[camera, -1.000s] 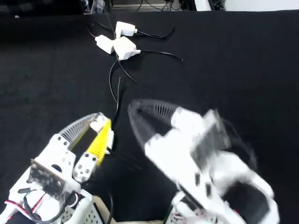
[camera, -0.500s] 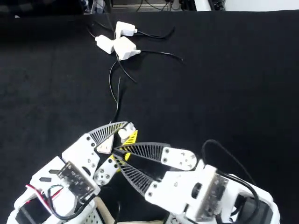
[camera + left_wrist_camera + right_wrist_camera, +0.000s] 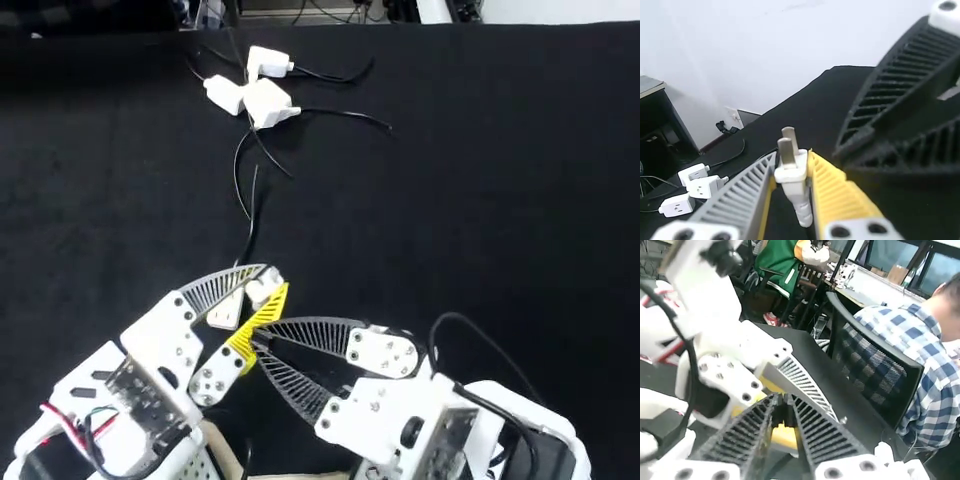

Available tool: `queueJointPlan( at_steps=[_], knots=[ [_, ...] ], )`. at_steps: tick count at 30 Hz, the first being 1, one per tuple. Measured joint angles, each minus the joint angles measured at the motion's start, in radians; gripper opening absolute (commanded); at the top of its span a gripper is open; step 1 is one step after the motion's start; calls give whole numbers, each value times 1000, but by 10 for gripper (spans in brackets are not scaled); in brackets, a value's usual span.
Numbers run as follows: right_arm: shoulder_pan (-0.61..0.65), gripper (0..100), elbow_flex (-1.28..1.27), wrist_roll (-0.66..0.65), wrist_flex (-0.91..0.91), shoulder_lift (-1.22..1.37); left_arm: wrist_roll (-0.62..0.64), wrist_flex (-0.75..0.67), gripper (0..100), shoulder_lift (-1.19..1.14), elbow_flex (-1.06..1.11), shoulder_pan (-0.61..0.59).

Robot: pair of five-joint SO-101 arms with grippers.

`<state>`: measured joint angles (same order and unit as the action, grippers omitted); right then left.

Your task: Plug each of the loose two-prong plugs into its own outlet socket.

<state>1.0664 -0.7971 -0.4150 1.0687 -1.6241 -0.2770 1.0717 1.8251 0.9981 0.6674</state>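
"What is the left gripper point(image 3: 791, 161) holding?"
"It is pinching a white two-prong plug point(image 3: 259, 293) tight, with the prongs sticking out."
"And the right gripper point(image 3: 784, 400)?"
"Its black tips are pressing together right beside that plug. I cannot tell if they are holding anything."
"Where are the outlet sockets point(image 3: 266, 100)?"
"Three are lying far off across the black table point(image 3: 480, 200), and one is near the left gripper's fingers."
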Motion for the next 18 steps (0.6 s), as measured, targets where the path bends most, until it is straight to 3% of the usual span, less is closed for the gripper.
queueJointPlan(
  at_steps=[7,18],
  knots=[
    [-5,11,-68,-14,-72,0,0,15,29,0,-6,60],
    [-137,11,-184,-12,-172,-2,-43,28,29,-5,9,115]
  ],
)
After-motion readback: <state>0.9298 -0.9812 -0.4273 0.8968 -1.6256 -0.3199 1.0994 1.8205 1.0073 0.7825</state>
